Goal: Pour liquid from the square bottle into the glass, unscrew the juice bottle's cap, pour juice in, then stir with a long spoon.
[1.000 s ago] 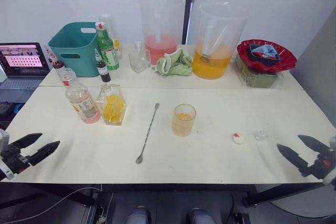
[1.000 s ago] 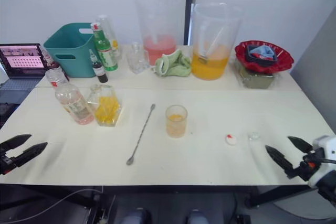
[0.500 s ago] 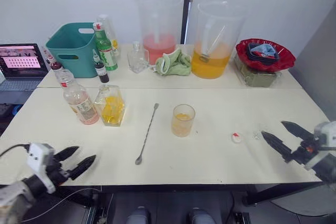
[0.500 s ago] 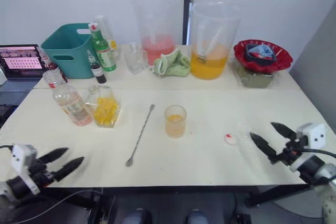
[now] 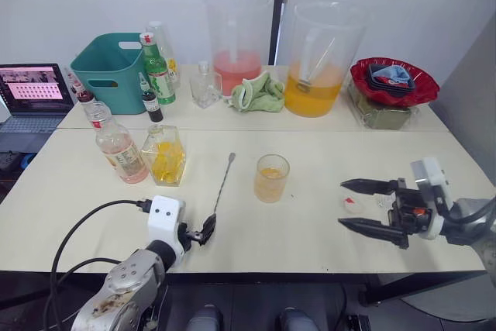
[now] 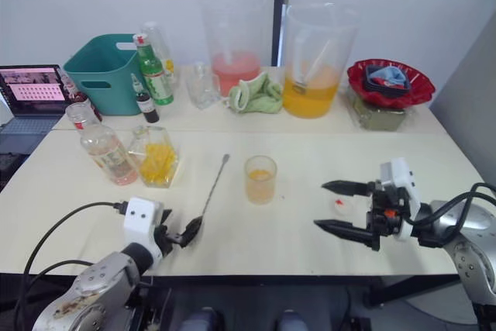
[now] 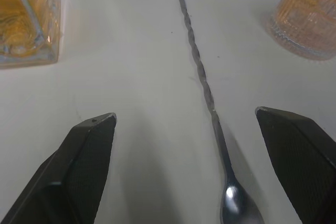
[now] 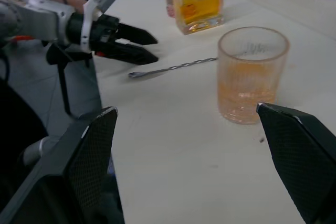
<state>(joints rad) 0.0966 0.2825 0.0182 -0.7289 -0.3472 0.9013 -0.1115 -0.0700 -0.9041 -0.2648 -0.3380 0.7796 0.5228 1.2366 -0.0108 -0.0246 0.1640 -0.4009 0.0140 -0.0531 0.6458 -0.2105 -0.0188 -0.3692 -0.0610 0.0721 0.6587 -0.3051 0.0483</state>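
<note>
The long spoon [image 5: 221,194] lay flat on the white table [image 5: 310,230], between the square bottle [image 5: 164,154] and the glass [image 5: 271,177], its small bowl toward the robot and its far tip pointing away toward the back of the table. It looked very thin, stiff and light, with a twisted metal stem that would probably be slick and sit almost flush with the tabletop, so a pinch across the stem just above the bowl, or nearer the middle for balance, seemed the likeliest hold; closing on it would call for the fingertips to press right down to the surface. The glass already held some orange-tinted liquid and would likely tip or chip if knocked, so it wanted a steadying grip around its straight wall. The left gripper [image 5: 203,229] was low over the table at the spoon's bowl end, its forearm reaching in from the near edge; in the left wrist view its two black fingers [image 7: 86,150] stood wide apart with the bowl [image 7: 237,208] lying between them, nearer one finger, and nothing held. The right gripper [image 5: 364,206] hovered on the glass's other side, arm stretched across from the right, pointing toward the glass with its jaws spread and empty. The cap [image 5: 350,203] lay on the table between its two fingers, by the left eye view. The juice bottle [image 5: 116,144] stood just beside the square bottle, uncapped.
</note>
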